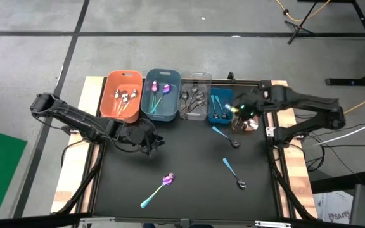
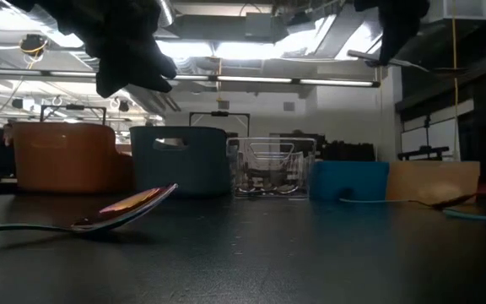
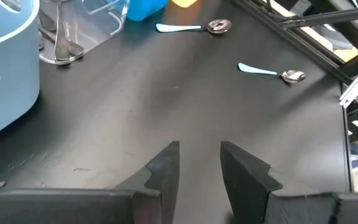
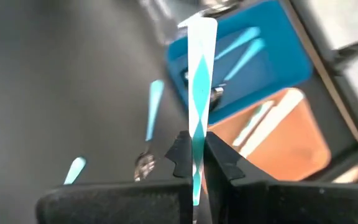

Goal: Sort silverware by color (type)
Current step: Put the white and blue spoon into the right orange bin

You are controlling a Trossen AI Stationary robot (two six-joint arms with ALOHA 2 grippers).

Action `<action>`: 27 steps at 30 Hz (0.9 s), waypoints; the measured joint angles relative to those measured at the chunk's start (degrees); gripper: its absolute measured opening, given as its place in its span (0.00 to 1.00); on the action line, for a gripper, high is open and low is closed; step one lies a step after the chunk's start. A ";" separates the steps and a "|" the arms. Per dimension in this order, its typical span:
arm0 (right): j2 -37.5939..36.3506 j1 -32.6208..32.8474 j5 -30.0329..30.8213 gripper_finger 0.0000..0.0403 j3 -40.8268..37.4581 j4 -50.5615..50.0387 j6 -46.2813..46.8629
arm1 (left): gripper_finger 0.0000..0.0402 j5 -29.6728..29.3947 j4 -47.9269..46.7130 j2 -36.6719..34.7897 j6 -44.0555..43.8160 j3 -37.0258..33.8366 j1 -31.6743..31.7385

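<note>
My right gripper (image 4: 196, 148) hangs over the blue bin (image 1: 220, 106) and the brown bin (image 1: 246, 124), shut on a slim utensil with a teal-and-white handle (image 4: 199, 81). In the low view it shows top right (image 2: 395, 29). My left gripper (image 3: 199, 167) is open and hovers above bare black table, in front of the grey-blue bin (image 1: 161, 95). On the table lie a purple spoon with a teal handle (image 1: 159, 190) and two blue-handled spoons (image 1: 225, 136) (image 1: 233, 172). Other silverware rests inside the bins. My right gripper pinches the teal-and-white utensil between its two fingers, partway along the flat handle (image 4: 197, 134). The free handle end (image 4: 202, 31) sticks out past the fingertips; the other end is hidden behind the fingers. It is lifted clear above the bins, about level in the low view (image 2: 369, 57).
Five bins stand in a row along the table's far edge: orange (image 1: 120, 95), grey-blue, clear (image 1: 195, 96), blue and brown. The table's black middle (image 1: 189, 158) lies among the loose spoons. Wooden rails (image 1: 75, 171) run along both sides.
</note>
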 joint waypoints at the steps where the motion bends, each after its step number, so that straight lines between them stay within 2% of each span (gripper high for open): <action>1: -0.88 -1.33 0.58 0.01 0.00 -0.02 -0.11 | 0.27 0.01 -0.02 0.00 0.00 0.00 0.00; 7: -4.59 -8.80 3.51 0.01 0.00 0.05 -2.68 | 0.27 -0.04 0.24 0.00 0.01 0.00 0.00; 18: -5.91 -19.61 3.50 0.01 -0.40 1.00 -9.09 | 0.27 -0.02 0.31 0.00 -0.02 0.00 0.00; 27: -7.08 -28.02 -1.73 0.01 -10.54 8.13 -11.98 | 0.27 0.00 0.38 0.00 0.00 0.00 0.00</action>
